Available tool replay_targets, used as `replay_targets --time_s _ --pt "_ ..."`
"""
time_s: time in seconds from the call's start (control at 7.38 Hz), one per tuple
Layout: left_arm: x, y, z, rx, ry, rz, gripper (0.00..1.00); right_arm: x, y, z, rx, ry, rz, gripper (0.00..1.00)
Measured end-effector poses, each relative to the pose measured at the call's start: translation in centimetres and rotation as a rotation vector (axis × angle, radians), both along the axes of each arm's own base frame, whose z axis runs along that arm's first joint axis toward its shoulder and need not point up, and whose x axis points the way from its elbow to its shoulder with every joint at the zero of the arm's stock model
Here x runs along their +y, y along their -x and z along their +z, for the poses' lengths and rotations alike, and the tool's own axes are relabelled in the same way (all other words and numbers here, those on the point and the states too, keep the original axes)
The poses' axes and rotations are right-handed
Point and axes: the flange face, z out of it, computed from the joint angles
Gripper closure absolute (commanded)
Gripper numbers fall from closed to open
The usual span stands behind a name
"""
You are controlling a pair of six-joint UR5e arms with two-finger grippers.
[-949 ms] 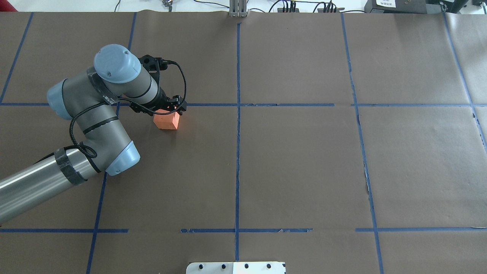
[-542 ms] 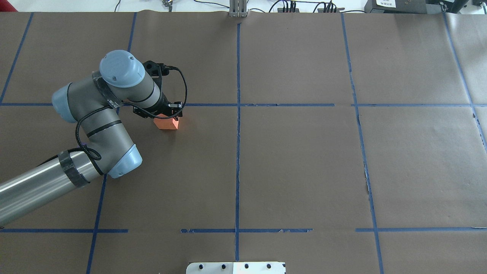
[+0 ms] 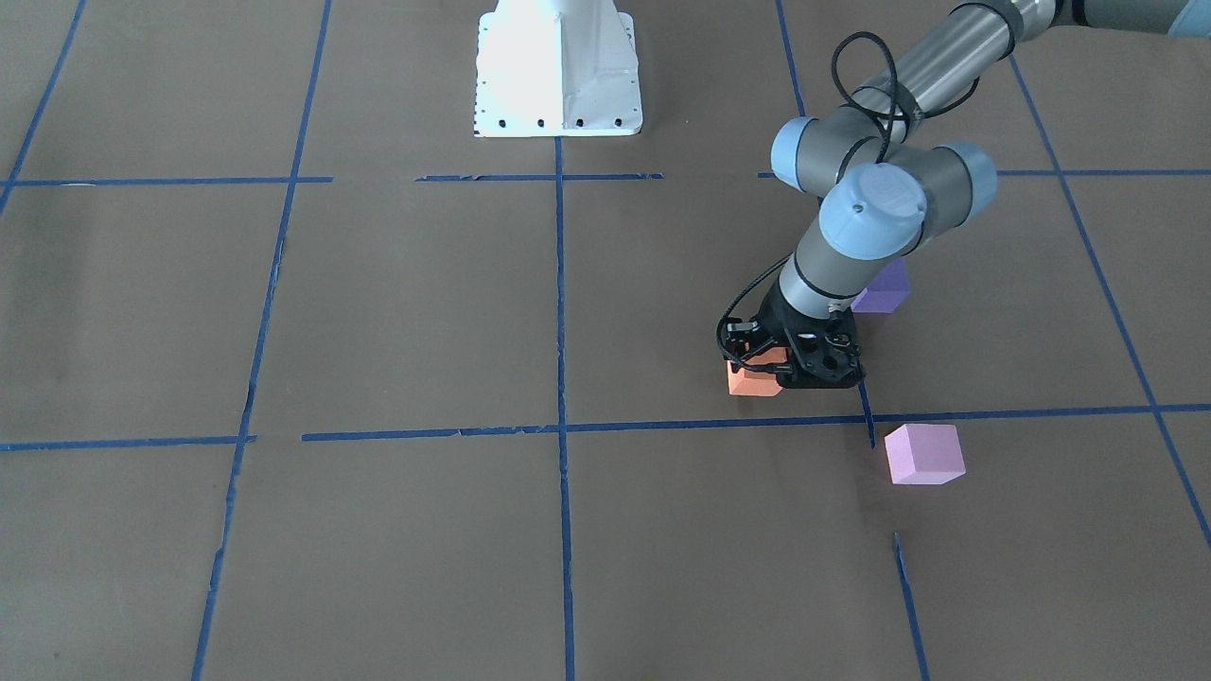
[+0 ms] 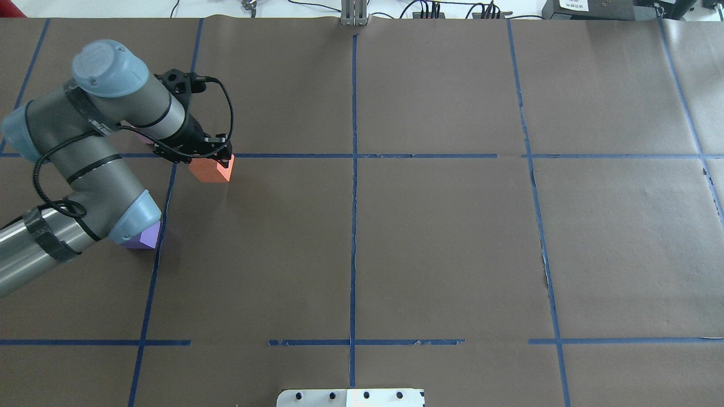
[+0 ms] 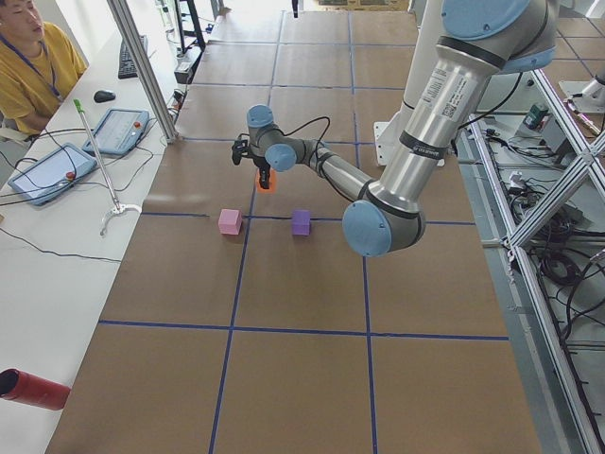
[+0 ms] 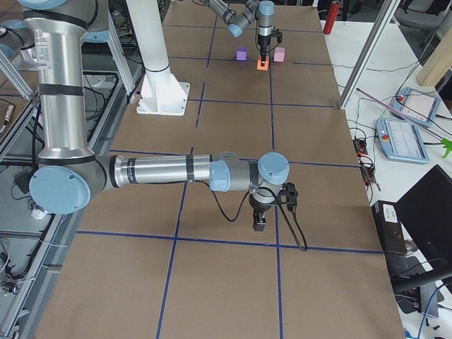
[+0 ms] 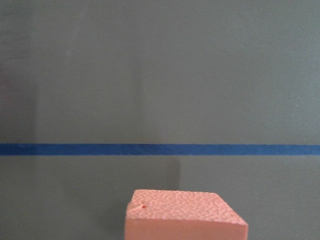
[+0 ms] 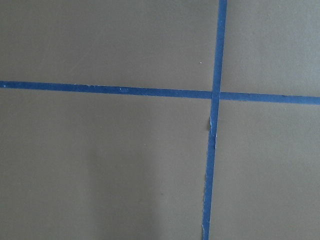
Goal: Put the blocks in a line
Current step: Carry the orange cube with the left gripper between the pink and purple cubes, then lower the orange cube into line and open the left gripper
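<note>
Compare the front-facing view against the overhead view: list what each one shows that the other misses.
Front-facing only: the pink block in full. Overhead only: the cables along that view's top. Both: the left gripper closed on the orange block, the purple block partly behind the arm, and the blue tape grid.

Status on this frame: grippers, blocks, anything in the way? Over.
Left gripper shut on orange block. Right gripper far off, state unreadable. Violet block and pink block loose, apart; no line yet. No obstruction seen between blocks.
</note>
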Motion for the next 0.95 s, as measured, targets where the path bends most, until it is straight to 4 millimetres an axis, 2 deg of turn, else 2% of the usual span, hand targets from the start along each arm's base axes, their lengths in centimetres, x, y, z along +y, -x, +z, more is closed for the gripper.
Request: replay_targets --time_s 0.14,0.27,0.41,0.54,0.68,0.95 --pt "-0.3 3.1 3.2 -0.030 -0.006 0.002 0.68 0.0 0.0 0.0 0.000 0.001 0.000 0.00" --pt "-0.2 5.0 6.0 -0.058 -0.004 0.011 0.60 0.0 0.0 0.0 0.000 0.001 0.000 0.00" --pt "0.0 5.7 7.8 -0.076 0.004 0.017 0.55 0.0 0.0 0.0 0.000 0.001 0.000 0.00" --pt "0.1 5.8 9.1 -0.087 0.017 0.020 0.34 0.0 0.0 0.0 0.000 0.001 0.000 0.00" --pt "0.1 5.6 9.9 -0.095 0.028 0.022 0.00 0.0 0.0 0.0 0.000 0.000 0.000 0.00" --pt "0.1 5.6 10.5 -0.100 0.040 0.018 0.00 0.0 0.0 0.0 0.000 0.000 0.000 0.00"
